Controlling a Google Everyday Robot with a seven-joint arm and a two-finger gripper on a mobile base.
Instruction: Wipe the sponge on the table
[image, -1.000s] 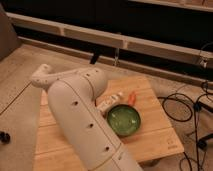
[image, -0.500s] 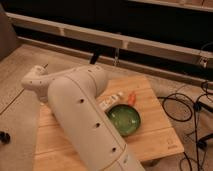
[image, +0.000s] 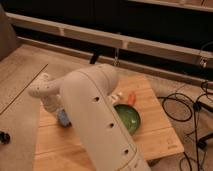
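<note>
My white arm fills the middle of the camera view and hides much of the table (image: 155, 137), a light wooden top. The arm bends at the left, and its gripper (image: 59, 111) points down over the table's left part. The gripper's blue-grey body (image: 64, 119) shows, its tip on or just above the wood. No sponge can be made out.
A green bowl (image: 128, 118) sits mid-table beside the arm. Behind it lie an orange item (image: 131, 97) and a small white item (image: 118, 95). Black cables (image: 187, 107) run over the floor to the right. A long rail (image: 125, 42) crosses the back.
The arm's left end first swung a little left, then came down and toward the near side. The blue-grey gripper now shows beneath it.
</note>
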